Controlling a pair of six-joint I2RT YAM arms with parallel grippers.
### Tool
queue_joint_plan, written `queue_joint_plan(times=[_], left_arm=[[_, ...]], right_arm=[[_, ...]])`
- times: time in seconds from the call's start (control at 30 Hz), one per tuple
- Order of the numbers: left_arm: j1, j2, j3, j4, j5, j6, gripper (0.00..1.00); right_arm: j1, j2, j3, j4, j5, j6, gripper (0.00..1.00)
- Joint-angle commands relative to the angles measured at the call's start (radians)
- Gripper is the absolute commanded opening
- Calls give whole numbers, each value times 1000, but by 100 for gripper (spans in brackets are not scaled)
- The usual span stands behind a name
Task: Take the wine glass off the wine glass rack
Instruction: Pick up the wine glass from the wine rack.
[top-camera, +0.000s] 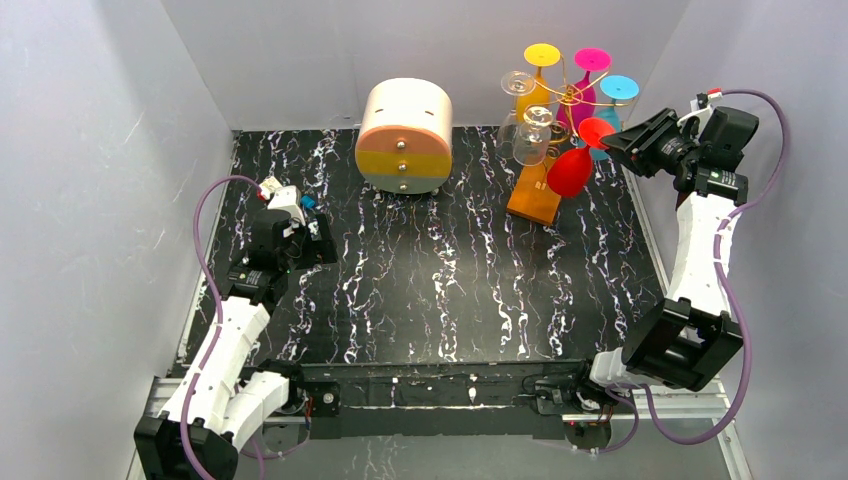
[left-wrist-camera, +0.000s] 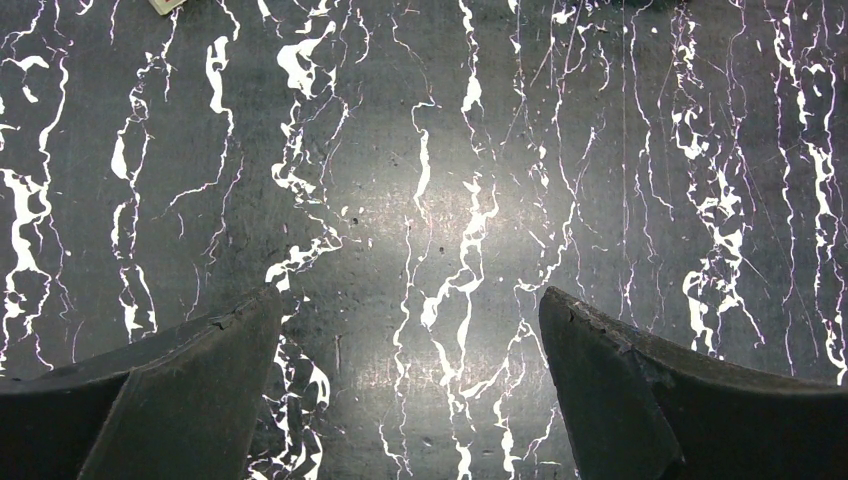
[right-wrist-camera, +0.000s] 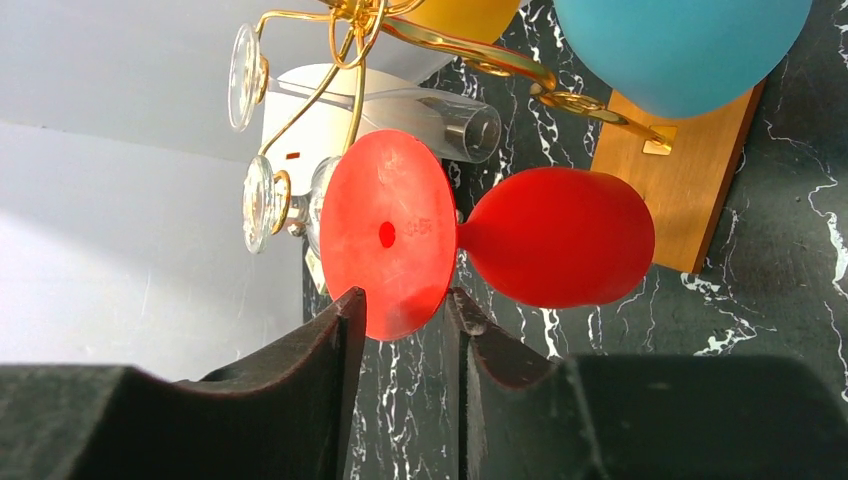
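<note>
right gripper: closing down narrow, about to pinch the rim of the red wine glass by its foot; fingers closing on the disc edge from both sides
red wine glass: hanging tilted, foot up at the fingertips, bowl pointing down-left and hovering over the wooden base; stem clear of the wire or touching it, cannot tell
wine glass rack: standing upright at the far right of the table, gold scroll arms spreading from the central post
other glasses: yellow glass, pink glass and blue glass hanging upside down on the arms, feet up; clear glasses hanging on the left side
drawer box: sitting at the far edge, left of the rack, apart from it
left gripper: spreading wide, holding nothing, pointing down at bare black marble on the left side of the table, well apart from the rack
</note>
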Motion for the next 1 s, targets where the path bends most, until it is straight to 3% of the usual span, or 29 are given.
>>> queue_joint_plan(times=[0.0, 0.23, 0.97], left_arm=[[3, -4, -14, -6, -18, 4, 98], [3, -3, -13, -8, -25, 4, 98], [3, 12, -13, -12, -40, 1, 98]], right_arm=[[-6, -7, 20, 49, -14, 11, 41], [-7, 2, 42, 41, 9, 14, 38], [-7, -18, 7, 121, 2, 103, 15]])
